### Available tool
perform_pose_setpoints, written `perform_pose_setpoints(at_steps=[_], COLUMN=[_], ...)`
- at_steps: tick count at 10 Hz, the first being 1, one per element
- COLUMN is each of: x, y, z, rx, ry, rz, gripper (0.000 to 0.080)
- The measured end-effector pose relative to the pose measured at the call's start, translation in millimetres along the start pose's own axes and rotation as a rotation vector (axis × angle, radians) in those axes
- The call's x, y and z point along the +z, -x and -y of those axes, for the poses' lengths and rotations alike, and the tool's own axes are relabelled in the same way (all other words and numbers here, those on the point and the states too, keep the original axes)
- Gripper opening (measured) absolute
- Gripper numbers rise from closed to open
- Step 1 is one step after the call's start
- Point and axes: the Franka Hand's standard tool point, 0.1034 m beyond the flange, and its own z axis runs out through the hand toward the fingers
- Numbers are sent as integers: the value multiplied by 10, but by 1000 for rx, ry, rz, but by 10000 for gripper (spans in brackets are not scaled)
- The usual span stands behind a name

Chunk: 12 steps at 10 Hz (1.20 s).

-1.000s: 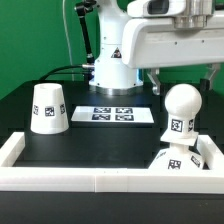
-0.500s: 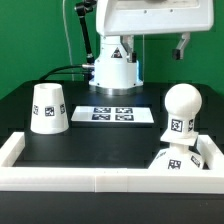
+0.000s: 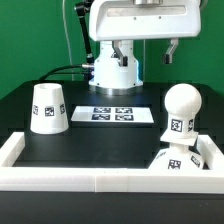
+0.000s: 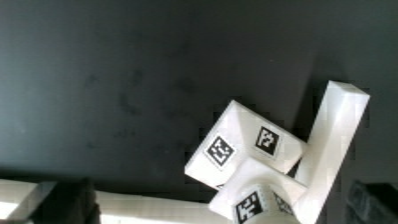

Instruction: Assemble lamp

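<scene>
one shade point(image 3: 47, 108), one bulb point(image 3: 181, 109), one base point(image 3: 180, 160) on bench point(image 3: 100, 145). arm raised high; fingers point(image 3: 172, 50) visible, wide open, nothing seen held.

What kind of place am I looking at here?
Probably a robotics lab test bench: a black table walled by a white rim, a marker board, and tagged white parts like the shade and bulb.

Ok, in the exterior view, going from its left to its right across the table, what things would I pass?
Shade → marker board → bulb, which stands on the base at the exterior view's right.
</scene>
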Motion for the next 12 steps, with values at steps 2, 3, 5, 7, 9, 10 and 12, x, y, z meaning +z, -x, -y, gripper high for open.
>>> perform_pose_setpoints(at_steps=[2,3,5,7,9,10,12], x=[15,64,112,163,158,176,186], y=[25,145,527,888,1155,1263,1293], z=[-3,-30,-250,-441,-754,-910,-964], rx=[6,17,15,18,-5,-6,-10], ry=[0,-2,-3,-8,-23,-35,-41], rz=[4,22,43,60,65,66,58], gripper=[698,698,698,698,698,698,698])
